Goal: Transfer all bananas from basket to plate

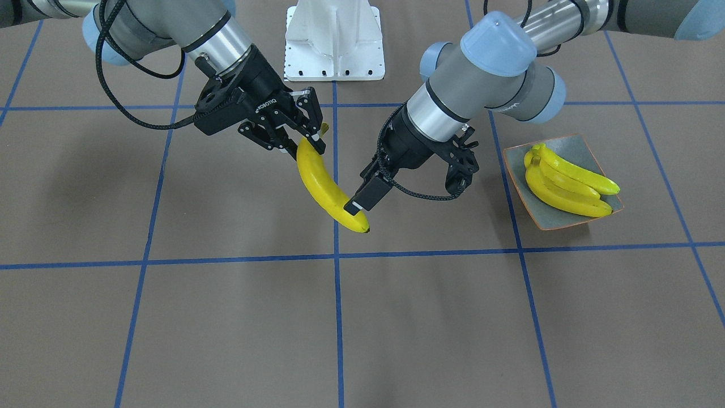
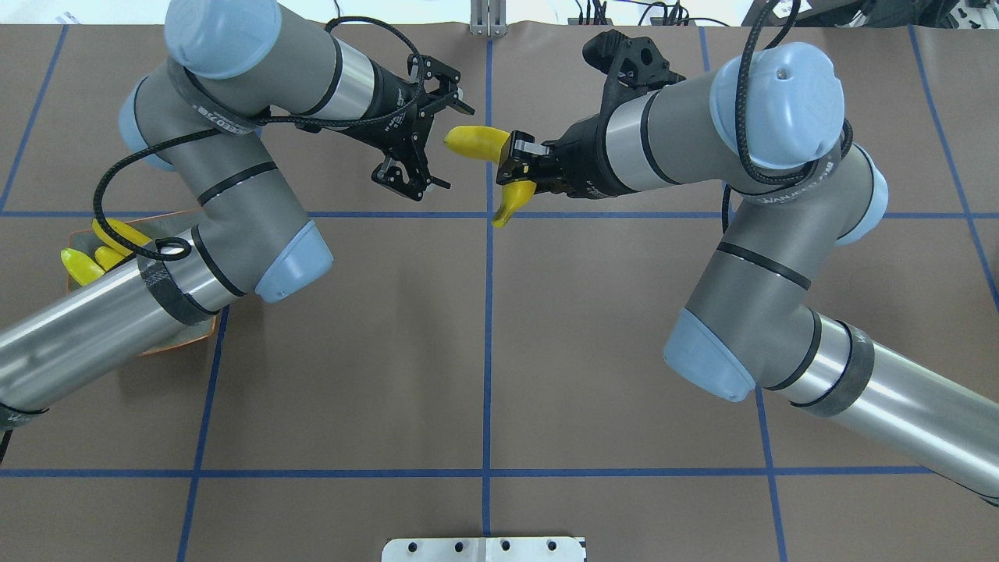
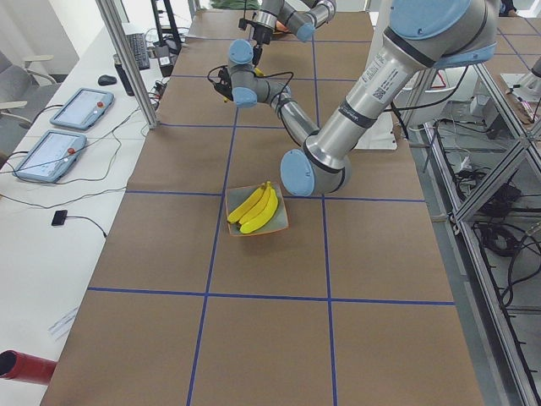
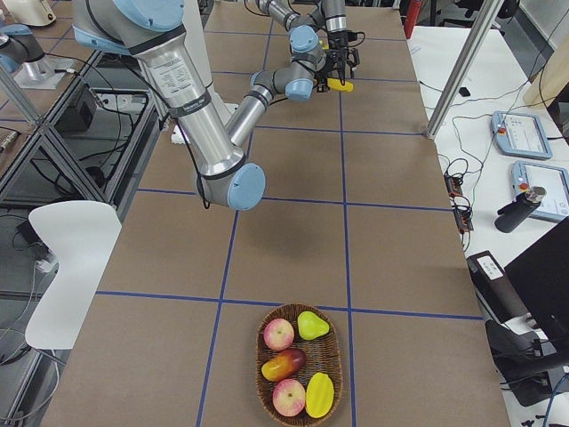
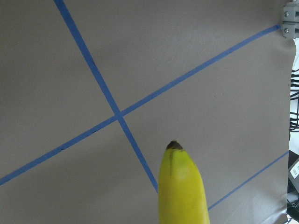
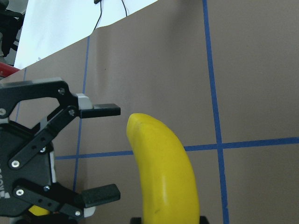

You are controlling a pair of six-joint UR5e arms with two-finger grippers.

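The right gripper (image 1: 306, 144) pinches the banana (image 1: 325, 184) near its stem; the free tip points at the spread left gripper (image 6: 117, 151) (nearer the plate (image 1: 575, 146)).

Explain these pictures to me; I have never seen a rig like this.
Two robot arms work at a brown table with blue tape lines. Four fixed cameras look from above, from the front and from each end; two ride on the wrists. The right gripper is shut on a banana, held in the air. The left gripper is open, facing its free end. More bananas lie on the plate. A basket at the robot's right holds other fruit only.
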